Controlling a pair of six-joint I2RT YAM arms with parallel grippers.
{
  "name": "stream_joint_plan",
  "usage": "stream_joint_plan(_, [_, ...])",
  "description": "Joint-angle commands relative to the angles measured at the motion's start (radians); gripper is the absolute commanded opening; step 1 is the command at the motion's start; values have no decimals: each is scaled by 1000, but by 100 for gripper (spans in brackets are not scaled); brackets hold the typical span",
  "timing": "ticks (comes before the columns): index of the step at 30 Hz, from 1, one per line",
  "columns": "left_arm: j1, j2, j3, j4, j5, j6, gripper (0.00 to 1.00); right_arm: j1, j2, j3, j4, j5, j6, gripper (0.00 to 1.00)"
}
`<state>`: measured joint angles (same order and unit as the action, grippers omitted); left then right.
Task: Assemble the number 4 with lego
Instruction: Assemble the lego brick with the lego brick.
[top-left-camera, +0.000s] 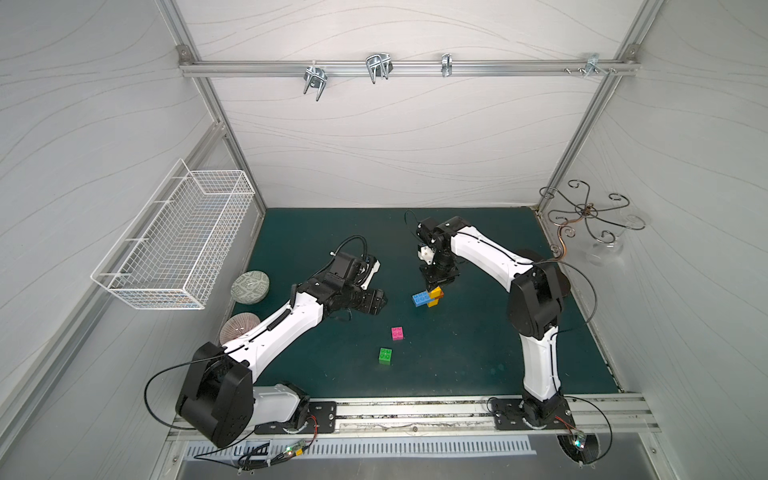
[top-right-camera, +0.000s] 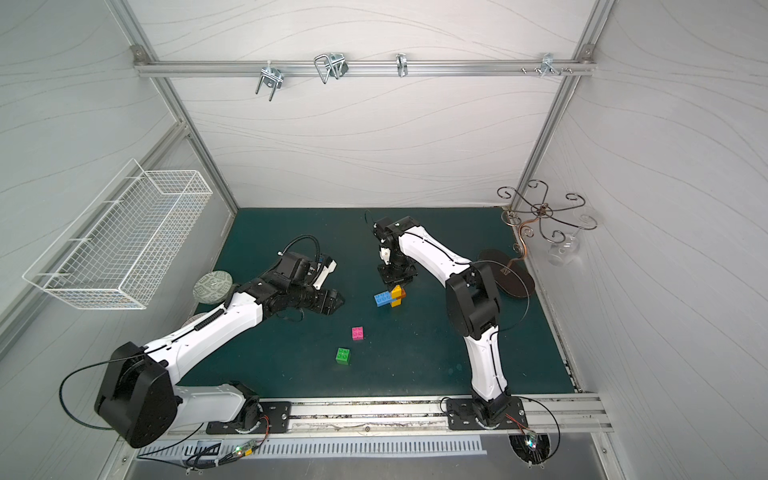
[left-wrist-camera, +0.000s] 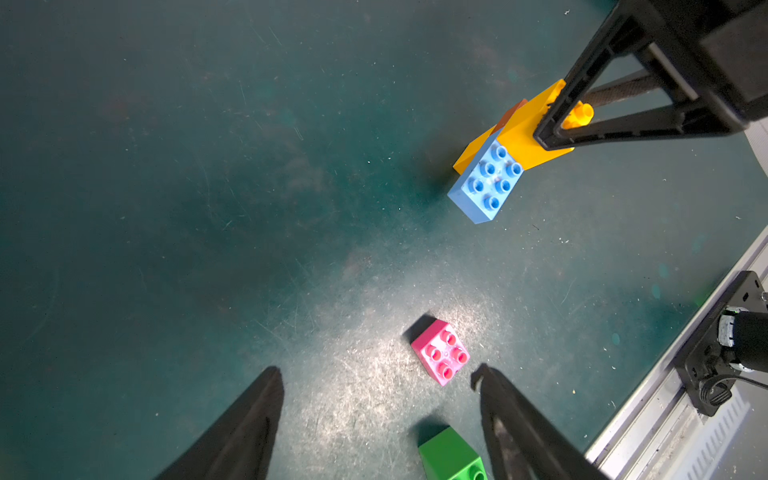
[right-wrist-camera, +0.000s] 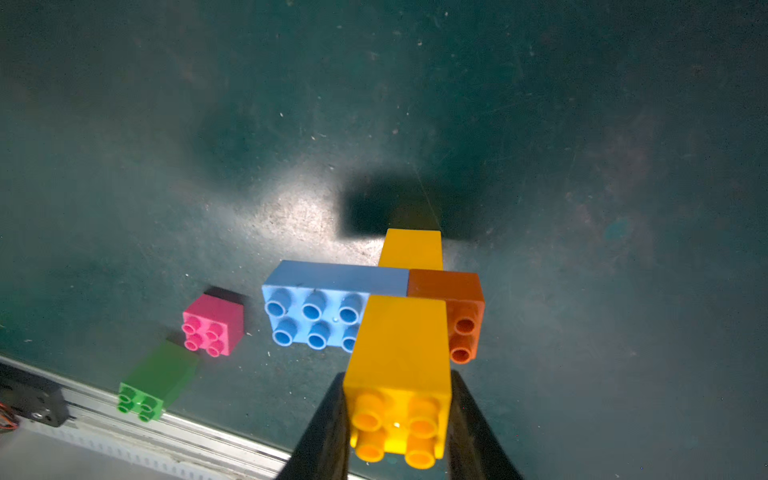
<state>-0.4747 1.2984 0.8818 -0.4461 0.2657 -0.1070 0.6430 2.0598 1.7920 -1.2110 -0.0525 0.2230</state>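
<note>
1. While the half-built 4 (top-left-camera: 430, 296) stands mid-table, its stem runs up from the table (top-left-camera: 478, 353) into the right end effector (right-wrist-camera: 397, 376), which is clenched on the top yellow brick (right-wrist-camera: 399, 332), studs up. I can't tell whether the foot rests on the table.
2. Below that brick sit the orange brick (right-wrist-camera: 457, 299) and a second yellow. The blue brick (right-wrist-camera: 320, 307) juts out sideways as the crossbar, long axis level, pointing towards the left arm's side.
3. Two pieces are loose: the pink brick (left-wrist-camera: 440, 353) and the green brick (top-left-camera: 385, 356), studs up, near each other and apart from the figure.
4. Over to the left end effector (left-wrist-camera: 377, 370): jaws spread and empty, hovering with pink just ahead, close by one finger. It's the free one and the nearer one, so the next pick looks like its job.
5. Room is good: bare table lies around both loose bricks. Green lies nearer the front rail (top-left-camera: 415, 411), and the blue crossbar's free end is the thing to steer clear of.
</note>
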Motion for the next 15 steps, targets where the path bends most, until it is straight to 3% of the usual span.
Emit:
stream_joint_plan(1, [3, -22, 31, 6, 4, 9, 76, -11, 104, -106, -18, -34, 98, 8])
stream_joint_plan(9, [4, -31, 31, 6, -1, 5, 76, -17, 93, -105, -25, -51, 159, 9])
stream_joint_plan(15, [4, -38, 26, 7, -5, 4, 77, -19, 75, -88, -40, -29, 159, 20])
